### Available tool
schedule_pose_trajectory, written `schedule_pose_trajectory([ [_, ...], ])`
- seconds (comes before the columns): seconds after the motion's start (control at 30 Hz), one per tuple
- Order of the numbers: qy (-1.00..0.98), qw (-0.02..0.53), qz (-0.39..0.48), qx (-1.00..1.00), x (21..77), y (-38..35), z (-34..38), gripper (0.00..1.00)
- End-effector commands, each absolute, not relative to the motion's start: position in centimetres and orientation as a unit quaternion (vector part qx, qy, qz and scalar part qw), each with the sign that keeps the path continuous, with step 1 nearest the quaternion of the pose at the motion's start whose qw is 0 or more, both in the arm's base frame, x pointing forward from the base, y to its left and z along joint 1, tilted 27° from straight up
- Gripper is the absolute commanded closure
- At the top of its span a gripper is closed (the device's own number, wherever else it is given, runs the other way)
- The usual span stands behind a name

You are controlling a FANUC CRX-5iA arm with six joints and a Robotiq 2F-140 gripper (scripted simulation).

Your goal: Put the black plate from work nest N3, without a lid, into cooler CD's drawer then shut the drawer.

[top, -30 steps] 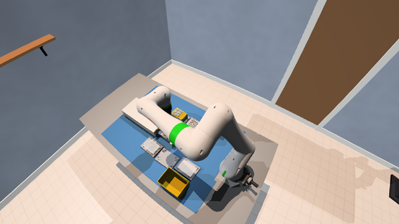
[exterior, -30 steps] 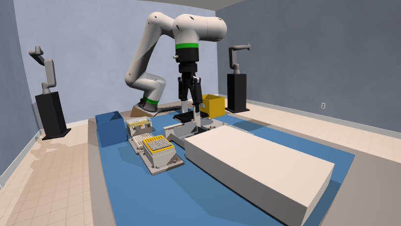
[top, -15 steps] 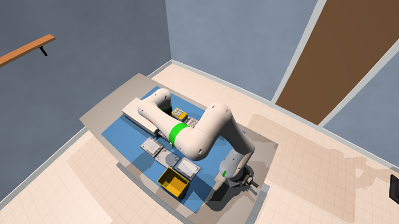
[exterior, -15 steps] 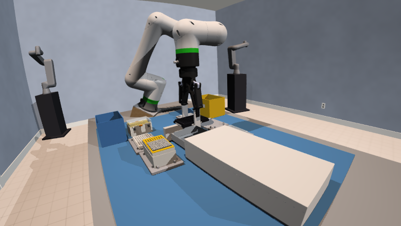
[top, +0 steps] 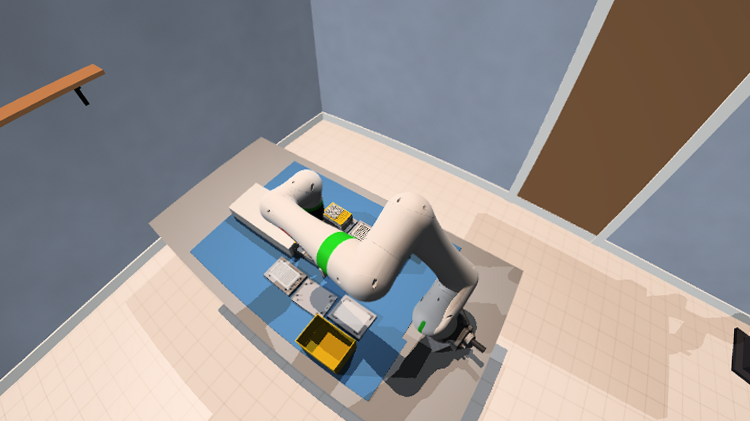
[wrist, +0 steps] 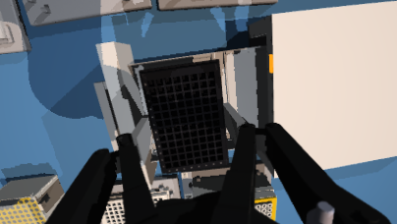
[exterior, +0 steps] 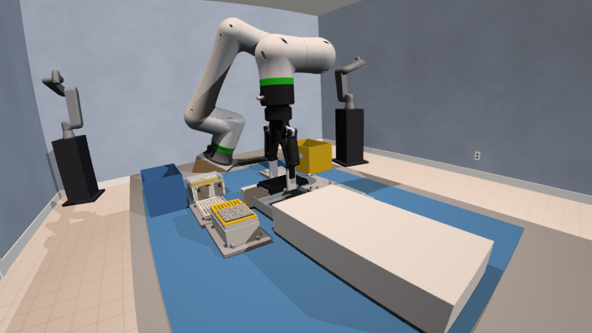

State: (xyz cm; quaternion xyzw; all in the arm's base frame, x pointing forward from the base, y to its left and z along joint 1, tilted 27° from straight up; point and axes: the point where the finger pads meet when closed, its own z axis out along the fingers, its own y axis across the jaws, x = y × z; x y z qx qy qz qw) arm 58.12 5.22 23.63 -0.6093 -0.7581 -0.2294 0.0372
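My gripper [exterior: 281, 171] points straight down and is shut on the black plate [exterior: 276, 184], gripping it across its short width. In the wrist view the black plate [wrist: 187, 115] shows its grid of wells facing up, level, between my fingers. It hangs low over the open drawer [exterior: 264, 199] of the cooler CD [exterior: 381, 244], with its long side across the drawer. I cannot tell whether it touches the drawer's floor. The drawer's front and bar handle [wrist: 115, 93] stick out from the cream housing [wrist: 334, 84]. An amber lamp [wrist: 270, 64] is lit on the housing's front.
A yellow-topped tip box [exterior: 234, 221], a white well plate [exterior: 205, 205] and another tip box [exterior: 205, 185] stand left of the drawer, with a blue bin [exterior: 162, 188] beyond. A yellow bin [exterior: 313, 155] stands behind my gripper. Three work nests [top: 314, 295] lie near the yellow bin [top: 325, 342].
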Motion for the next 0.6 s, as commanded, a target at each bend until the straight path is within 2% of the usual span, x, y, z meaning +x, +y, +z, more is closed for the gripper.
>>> schedule_pose_trajectory([
  [0.0,-0.758,0.037,-0.230,-0.609,58.2,5.3,23.4,1.00],
  [0.57,-0.758,0.037,-0.230,-0.609,58.6,6.1,21.6,1.00],
])
